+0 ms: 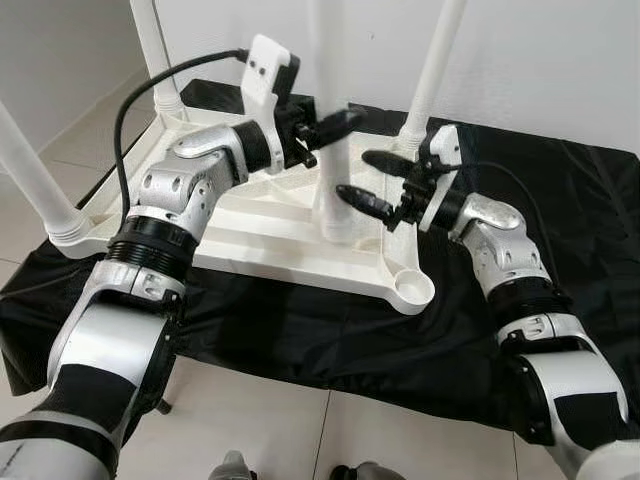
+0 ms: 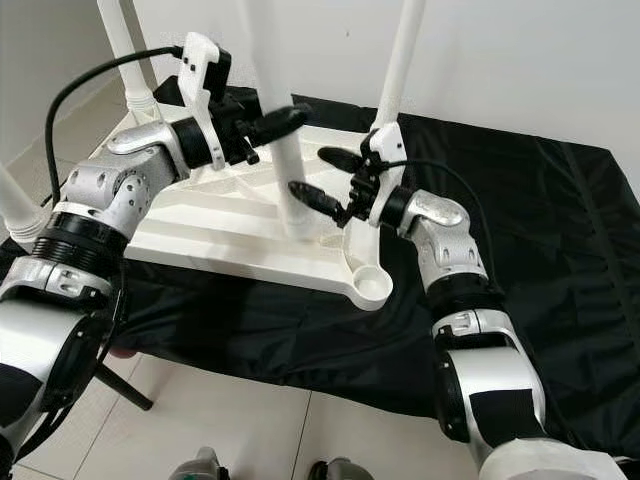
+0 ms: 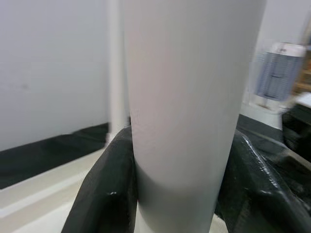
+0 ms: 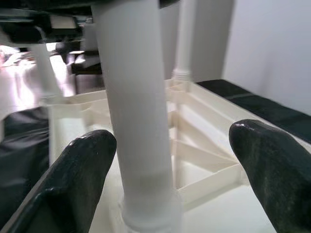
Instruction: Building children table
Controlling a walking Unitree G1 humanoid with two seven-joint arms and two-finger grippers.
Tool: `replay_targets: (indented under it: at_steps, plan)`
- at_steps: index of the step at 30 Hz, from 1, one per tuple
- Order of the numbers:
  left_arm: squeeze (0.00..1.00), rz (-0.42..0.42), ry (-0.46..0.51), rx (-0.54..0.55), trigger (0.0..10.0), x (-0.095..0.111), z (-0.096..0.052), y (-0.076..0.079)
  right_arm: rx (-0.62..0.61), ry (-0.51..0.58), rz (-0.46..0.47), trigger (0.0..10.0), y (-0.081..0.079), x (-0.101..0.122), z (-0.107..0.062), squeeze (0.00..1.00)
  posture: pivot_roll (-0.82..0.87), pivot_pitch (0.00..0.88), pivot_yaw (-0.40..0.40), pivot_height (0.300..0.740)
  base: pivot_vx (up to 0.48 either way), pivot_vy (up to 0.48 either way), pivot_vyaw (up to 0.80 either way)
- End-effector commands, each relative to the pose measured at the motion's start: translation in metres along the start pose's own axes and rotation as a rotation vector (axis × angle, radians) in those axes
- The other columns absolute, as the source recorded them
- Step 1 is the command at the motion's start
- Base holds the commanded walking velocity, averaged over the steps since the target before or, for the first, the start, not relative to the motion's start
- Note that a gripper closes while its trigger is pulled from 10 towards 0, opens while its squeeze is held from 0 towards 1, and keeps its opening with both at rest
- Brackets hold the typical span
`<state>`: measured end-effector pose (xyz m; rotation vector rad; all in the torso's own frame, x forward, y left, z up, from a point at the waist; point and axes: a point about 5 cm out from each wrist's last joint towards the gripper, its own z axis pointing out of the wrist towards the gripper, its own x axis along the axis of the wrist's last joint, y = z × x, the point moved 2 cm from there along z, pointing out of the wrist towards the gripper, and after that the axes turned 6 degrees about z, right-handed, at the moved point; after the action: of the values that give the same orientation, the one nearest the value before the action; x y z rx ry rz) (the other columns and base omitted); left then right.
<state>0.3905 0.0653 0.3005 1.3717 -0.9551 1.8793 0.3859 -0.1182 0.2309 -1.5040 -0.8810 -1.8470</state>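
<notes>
While the upturned white children's table (image 1: 250, 225) lies on a black cloth (image 1: 560, 200), the left claw (image 1: 335, 125) is clamped on one upright white leg (image 1: 335, 190) — fingers (image 3: 104, 194) pressed to both sides. The right claw (image 1: 372, 182) stands spread just beside that leg's base — not touching.

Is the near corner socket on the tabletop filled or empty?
Empty: the socket shows an open round cup, no leg in it. The left gripper holds the leg beside it.

I seem to be in a plain home room: pale floor tiles (image 1: 270, 420), bare white walls (image 1: 560, 60), and a black cloth (image 1: 330, 330) spread as workspace.
</notes>
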Motion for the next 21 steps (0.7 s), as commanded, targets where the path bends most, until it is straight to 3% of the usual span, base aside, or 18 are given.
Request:
replay_targets:
  at_steps: [1,13,21]
  plan:
    - [0.0,0.044,0.022,0.034,10.0,0.01,0.002,-0.006,-0.031,0.003,-0.019,10.0,0.001,0.002,0.003,0.0,0.0,0.0,-0.032,0.74,0.0,0.0,0.0]
    - [0.0,0.1,0.076,0.045,10.0,0.025,0.01,-0.002,-0.122,0.059,0.043,10.0,-0.013,-0.006,0.016,0.0,0.01,0.0,-0.041,0.74,0.0,0.0,0.0]
    - [0.0,0.136,0.108,0.027,10.0,0.032,0.019,0.005,-0.172,0.065,0.036,10.0,-0.019,-0.011,0.026,0.0,0.01,0.0,-0.047,0.74,0.0,0.0,0.0]
